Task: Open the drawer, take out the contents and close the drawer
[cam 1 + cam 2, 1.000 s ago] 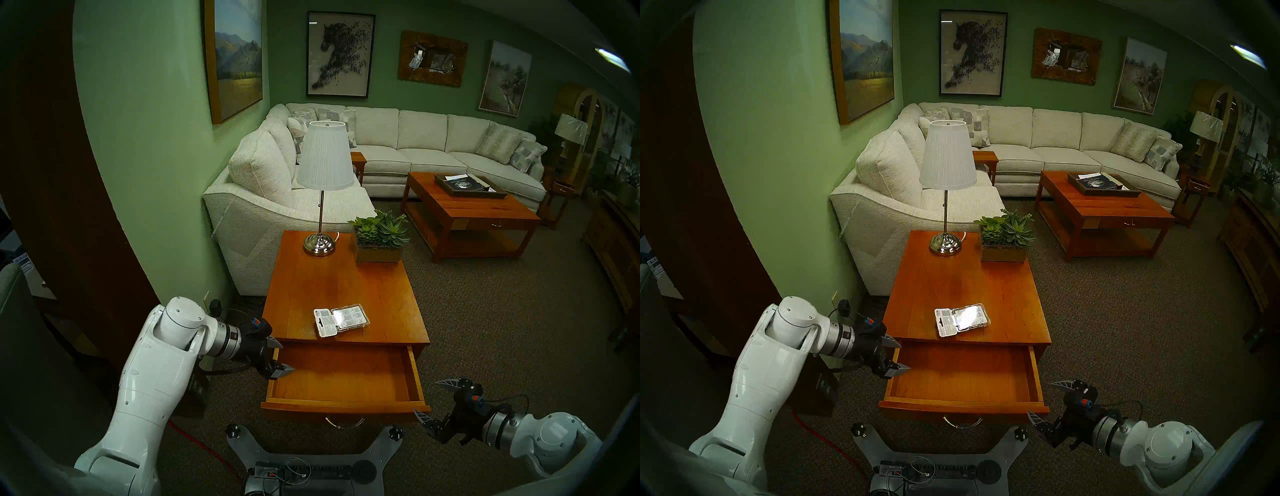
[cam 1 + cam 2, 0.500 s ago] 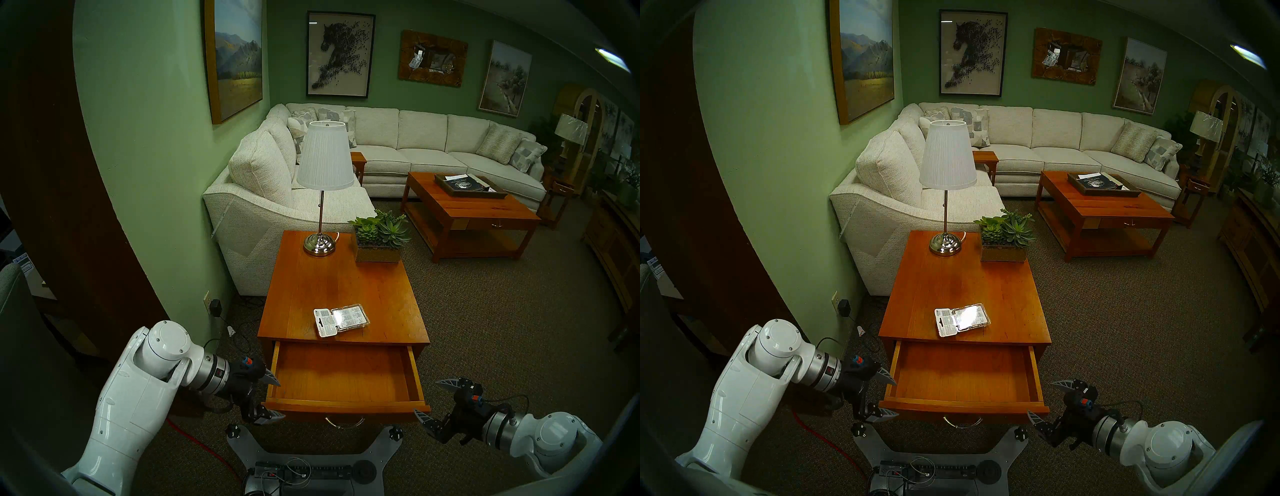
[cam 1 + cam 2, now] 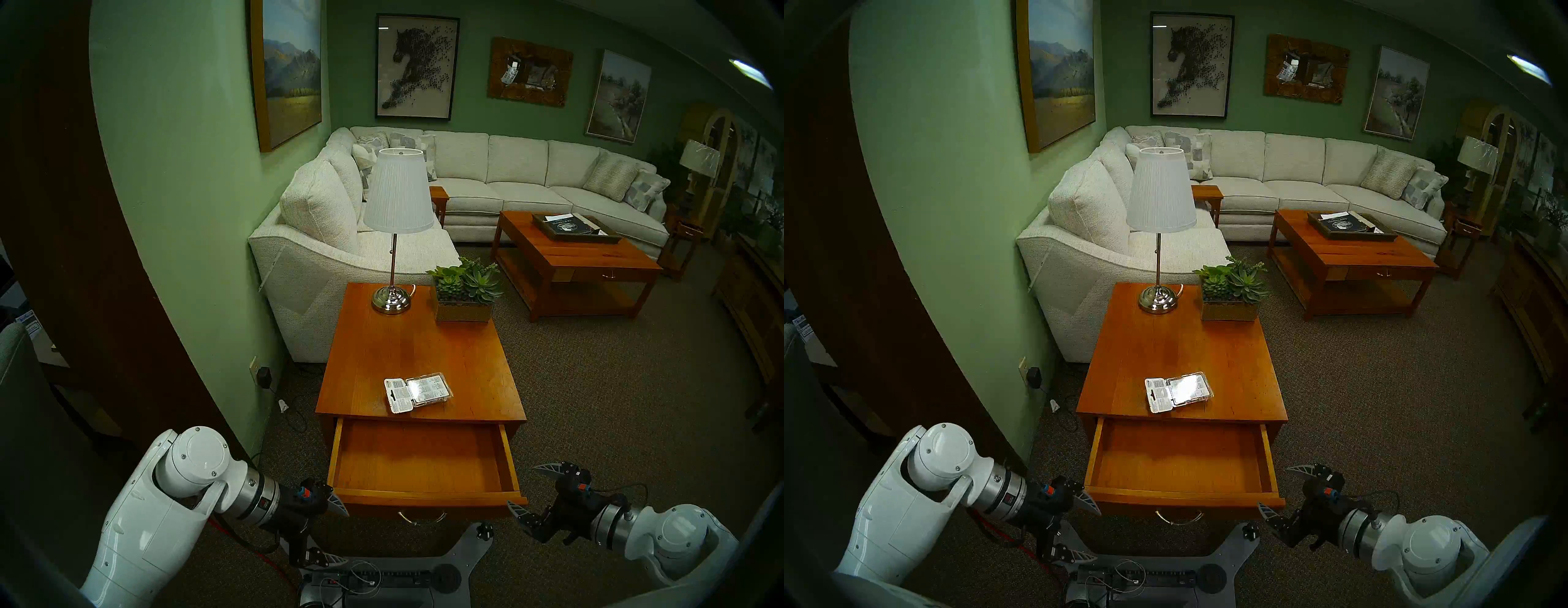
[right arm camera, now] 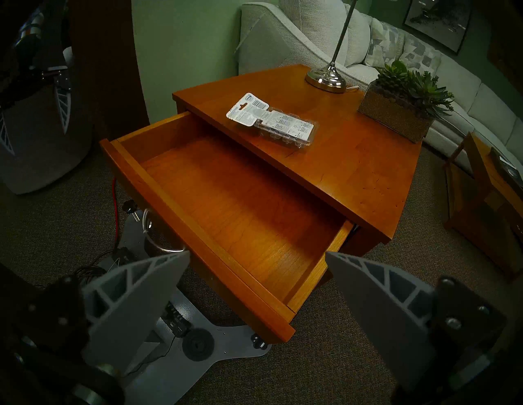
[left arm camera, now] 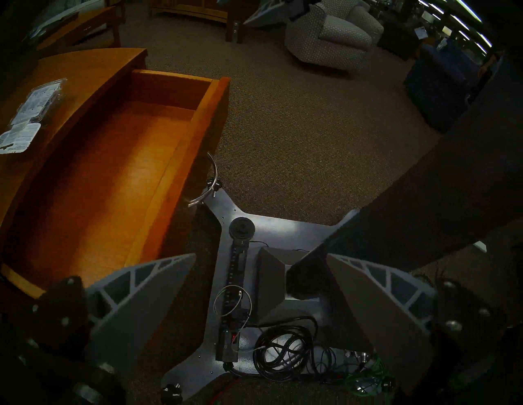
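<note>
Both grippers, left gripper [image 3: 337, 530] and right gripper [image 3: 530, 488], gape empty; drawer [image 3: 424, 494] open, bare; blister pack [image 3: 418, 391] on tabletop [image 3: 479, 365].

The left arm [image 3: 140, 522] reaches in from the lower left of the head view, its white forearm angled up to a rounded elbow joint, then a silver wrist ring and a black gripper body pointing toward the view's right. The left gripper [image 3: 337, 533] is spread wide, one grey ribbed finger [image 3: 339, 503] high, the other [image 3: 333, 559] low, with nothing between them; the left wrist view shows both fingers [image 5: 147, 288] far apart. The right arm [image 3: 674, 539] comes in from the lower right, wrist pointing toward the view's left. The right gripper [image 3: 532, 490] is likewise spread, one finger [image 3: 547, 470] up, one [image 3: 517, 509] down, holding nothing; its fingers [image 4: 133, 288] stand wide apart in the right wrist view.
</note>
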You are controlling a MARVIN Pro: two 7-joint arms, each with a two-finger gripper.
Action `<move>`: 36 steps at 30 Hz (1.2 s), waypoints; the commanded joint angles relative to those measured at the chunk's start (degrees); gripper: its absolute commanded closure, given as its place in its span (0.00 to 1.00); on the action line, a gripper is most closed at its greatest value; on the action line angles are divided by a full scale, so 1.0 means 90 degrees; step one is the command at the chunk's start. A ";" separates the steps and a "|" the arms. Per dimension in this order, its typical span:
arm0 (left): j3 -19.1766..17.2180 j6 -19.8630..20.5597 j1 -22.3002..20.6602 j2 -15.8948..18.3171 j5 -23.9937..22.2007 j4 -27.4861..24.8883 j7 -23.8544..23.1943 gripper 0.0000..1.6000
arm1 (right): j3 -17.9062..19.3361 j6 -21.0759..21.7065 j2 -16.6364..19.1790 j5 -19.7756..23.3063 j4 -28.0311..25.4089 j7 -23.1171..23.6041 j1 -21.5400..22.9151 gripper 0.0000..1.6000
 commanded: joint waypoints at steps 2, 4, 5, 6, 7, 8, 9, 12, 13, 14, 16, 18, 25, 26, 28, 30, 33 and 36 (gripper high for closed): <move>0.0233 0.0038 0.0454 -0.0510 0.0874 -0.0140 0.0904 0.00 | 0.0058 -0.0047 0.0012 0.0014 -0.0186 0.0007 0.0009 0.00; 0.0418 0.0097 0.0452 -0.0536 0.0981 -0.0074 0.1276 0.00 | 0.0060 -0.0047 0.0011 0.0015 -0.0189 0.0007 0.0006 0.00; 0.0427 0.0101 0.0429 -0.0616 0.1078 -0.0045 0.1256 0.00 | 0.0061 -0.0047 0.0011 0.0015 -0.0191 0.0007 0.0004 0.00; 0.0497 0.0156 0.0424 -0.0603 0.1080 -0.0036 0.1361 0.00 | 0.0063 -0.0047 0.0011 0.0015 -0.0193 0.0007 0.0002 0.00; 0.0533 0.0186 0.0403 -0.0618 0.1105 -0.0021 0.1366 0.00 | 0.0064 -0.0047 0.0011 0.0015 -0.0195 0.0007 0.0000 0.00; 0.0573 0.0213 0.0385 -0.0621 0.1119 -0.0015 0.1365 0.00 | 0.0065 -0.0046 0.0011 0.0015 -0.0197 0.0007 -0.0002 0.00; 0.0595 0.0221 0.0386 -0.0627 0.1142 -0.0024 0.1391 0.00 | 0.0066 -0.0046 0.0010 0.0015 -0.0198 0.0006 -0.0003 0.00; 0.0741 0.0258 0.0312 -0.0658 0.1299 0.0057 0.1519 0.00 | 0.0067 -0.0046 0.0010 0.0016 -0.0199 0.0006 -0.0004 0.00; 0.0797 0.0285 0.0267 -0.0696 0.1392 0.0120 0.1612 0.00 | 0.0067 -0.0046 0.0011 0.0016 -0.0199 0.0006 -0.0004 0.00; 0.0841 0.0322 0.0221 -0.0733 0.1454 0.0181 0.1677 0.00 | 0.0066 -0.0046 0.0011 0.0016 -0.0199 0.0006 -0.0003 0.00; 0.0952 0.0360 0.0108 -0.0840 0.1625 0.0359 0.1897 0.00 | 0.0065 -0.0046 0.0011 0.0016 -0.0197 0.0006 -0.0002 0.00; 0.1054 0.0400 -0.0001 -0.0950 0.1800 0.0533 0.2142 0.00 | 0.0063 -0.0046 0.0012 0.0016 -0.0194 0.0005 0.0000 0.00; 0.1268 0.0513 -0.0430 -0.1251 0.2014 0.1113 0.2538 0.36 | 0.0058 -0.0046 0.0014 0.0016 -0.0188 0.0004 0.0006 0.00; 0.1268 0.0525 -0.0480 -0.1301 0.2005 0.1164 0.2590 0.49 | 0.0057 -0.0045 0.0014 0.0016 -0.0187 0.0004 0.0007 0.00; 0.1281 0.0539 -0.0599 -0.1371 0.1999 0.1274 0.2655 0.75 | 0.0056 -0.0045 0.0015 0.0017 -0.0185 0.0003 0.0009 0.00; 0.1293 0.0543 -0.0711 -0.1424 0.2010 0.1351 0.2719 1.00 | 0.0054 -0.0045 0.0016 0.0017 -0.0183 0.0003 0.0011 0.00; 0.1330 0.0555 -0.0879 -0.1495 0.2044 0.1468 0.2800 1.00 | 0.0053 -0.0045 0.0016 0.0017 -0.0181 0.0002 0.0012 0.00; 0.1374 0.0533 -0.0997 -0.1570 0.2105 0.1588 0.2956 1.00 | 0.0053 -0.0045 0.0016 0.0017 -0.0183 0.0002 0.0011 0.00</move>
